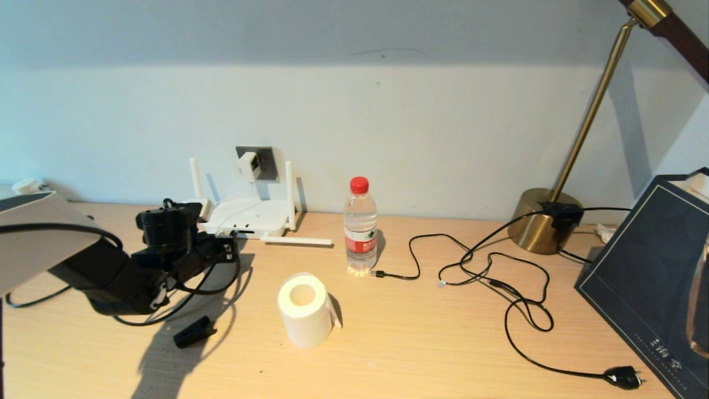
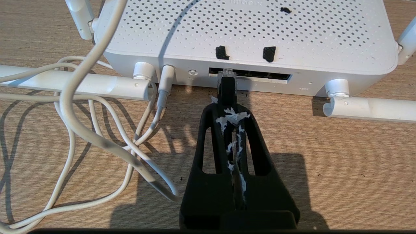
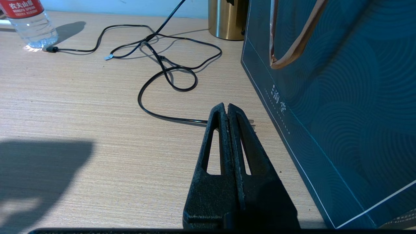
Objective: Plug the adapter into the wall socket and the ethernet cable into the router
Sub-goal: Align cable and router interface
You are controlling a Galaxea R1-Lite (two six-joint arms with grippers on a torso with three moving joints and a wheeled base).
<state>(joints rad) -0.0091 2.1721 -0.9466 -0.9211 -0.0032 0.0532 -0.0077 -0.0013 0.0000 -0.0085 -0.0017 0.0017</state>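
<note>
1. Nearest the robot, the right gripper (image 3: 227,109) is parked low over the desk (image 1: 421,343) beside a dark blue gift bag (image 3: 341,113), its jaws pressed flat together on nothing. It shows only in its own wrist view.

2. Further out, the left gripper (image 2: 231,112) sits in front of the router (image 2: 247,35), jaws clenched on the plug end of the ethernet cable (image 2: 226,87). The clear tip is at the mouth of the dark port strip, at one end of it.

3. This second half of the task looks nearly done (a judgement). Whether the plug has seated fully cannot be told, since the tip blocks the view into the port.

4. Furthest back, the adapter (image 1: 248,165) sits against the wall socket (image 1: 266,160), so that half looks done. Its prongs are hidden.

5. In the head view the left arm covers part of the router's front, and most of the ethernet cable cannot be traced. The thinner black cord (image 1: 520,310) with a two-pin plug lies well apart to the right.
</note>
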